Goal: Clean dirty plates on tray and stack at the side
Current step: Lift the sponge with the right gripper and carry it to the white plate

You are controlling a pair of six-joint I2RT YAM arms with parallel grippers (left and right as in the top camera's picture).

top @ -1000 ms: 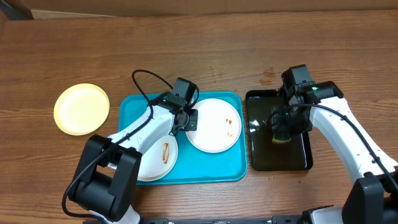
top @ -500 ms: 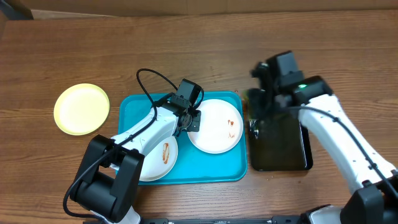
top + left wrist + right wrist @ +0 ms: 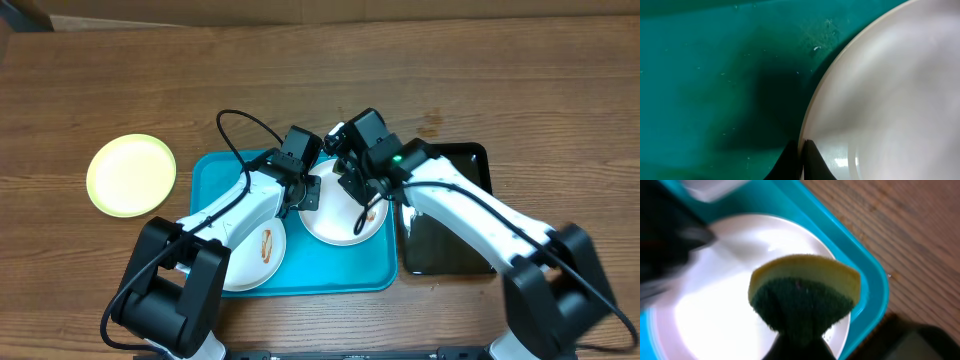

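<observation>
Pinching left rim of round white plate (image 3: pixel 340 225) with left gripper (image 3: pixel 305 192), clamped tight, mid-frame on flat turquoise plastic tray (image 3: pixel 330 278). Squeezing yellow-and-green sponge (image 3: pixel 805 287) in right gripper (image 3: pixel 800 330), over same plate. Also on tray, lower left: second smeared white plate (image 3: pixel 258 262). Far left, on brown wood table (image 3: pixel 300 80): pale yellow plate (image 3: pixel 131 175).
</observation>
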